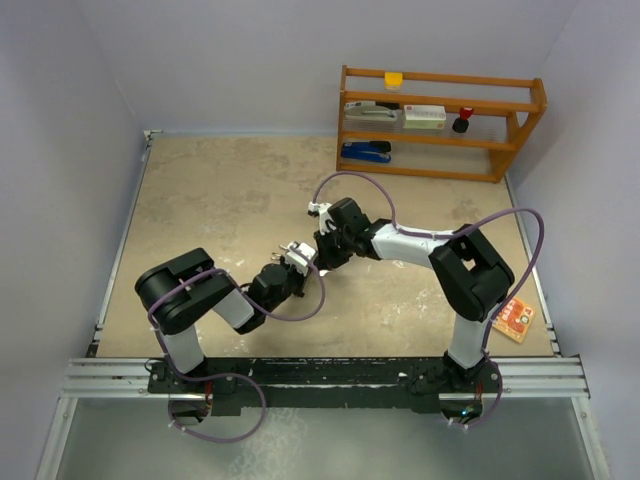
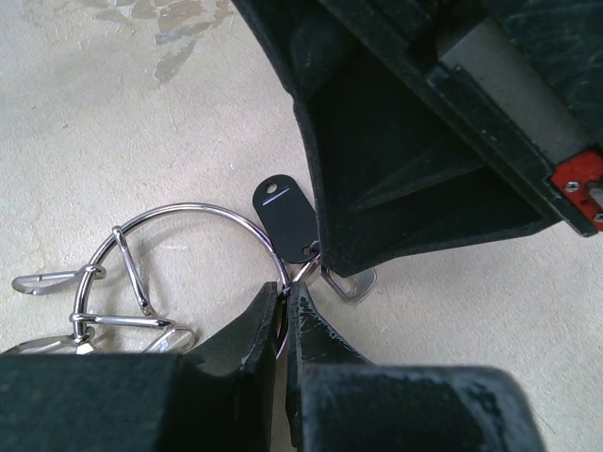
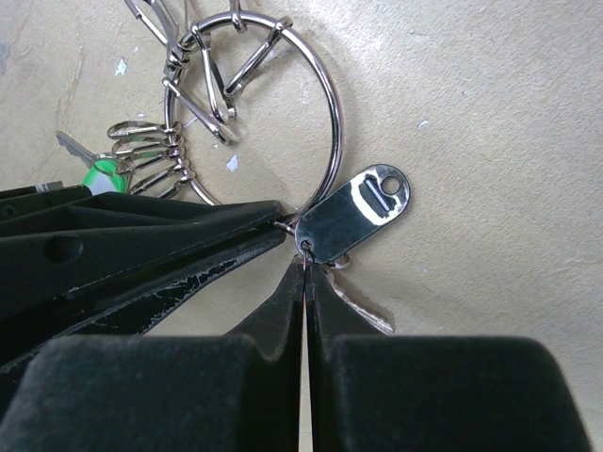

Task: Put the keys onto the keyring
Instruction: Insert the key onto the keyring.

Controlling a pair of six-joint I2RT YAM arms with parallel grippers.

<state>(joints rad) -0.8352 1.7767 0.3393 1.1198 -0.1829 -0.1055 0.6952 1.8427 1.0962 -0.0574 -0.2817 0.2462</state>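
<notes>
The keyring (image 2: pixel 188 209) is a thin silver ring lying on the table, also in the right wrist view (image 3: pixel 335 132), with several silver clips (image 2: pixel 132 273) on it. My left gripper (image 2: pixel 285 299) is shut on the ring's wire. My right gripper (image 3: pixel 306 266) is shut on a thin wire loop through the hole of a black tag (image 3: pixel 356 209), right beside the ring. A silver key (image 3: pixel 366 308) sticks out from under its fingers; its head shows in the left wrist view (image 2: pixel 355 282). A green-headed key (image 3: pixel 102 176) lies behind the left fingers (image 3: pixel 141 235). In the top view the two grippers (image 1: pixel 303 258) (image 1: pixel 322 252) meet mid-table.
A wooden shelf (image 1: pixel 440 120) with a stapler and small items stands at the back right. An orange card (image 1: pixel 517 320) lies near the right edge. Grey walls close in the table on three sides.
</notes>
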